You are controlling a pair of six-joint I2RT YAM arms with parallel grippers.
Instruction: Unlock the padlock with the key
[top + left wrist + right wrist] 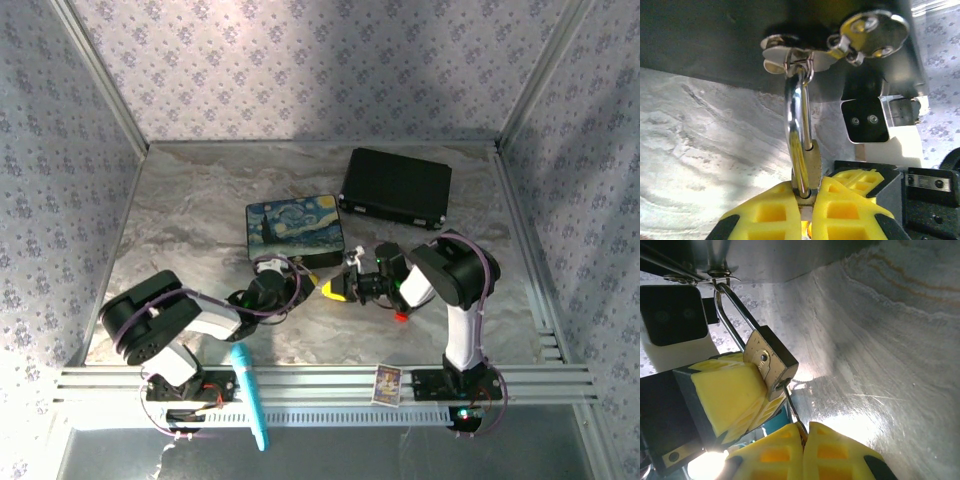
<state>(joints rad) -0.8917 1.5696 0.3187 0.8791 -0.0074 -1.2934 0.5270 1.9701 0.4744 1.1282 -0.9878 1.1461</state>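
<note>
Seen from above, a marbled table point(200, 215) holds a painted box point(295, 228) near its middle, with a black case point(395, 187) behind it to the right and a teal pen point(250, 395) lying over the near rail. Both arms reach in and meet just in front of the box. In the left wrist view, the left gripper point(807, 200) is clamped on the padlock point(811, 165), its yellow fingers point(772, 215) pressed against either side of the brass body. The silver shackle point(797, 112) rises from the body and hooks through a small metal loop point(799, 64) on the box's front, so the padlock hangs at the box, held off the table. In the right wrist view, the right gripper point(804, 435) is pinched tight on the key point(791, 409), whose thin shaft runs from between the fingertips up into the keyhole in the padlock's end face. The key's head is hidden between the pads. Whether the shackle has sprung free of the body cannot be told.
</note>
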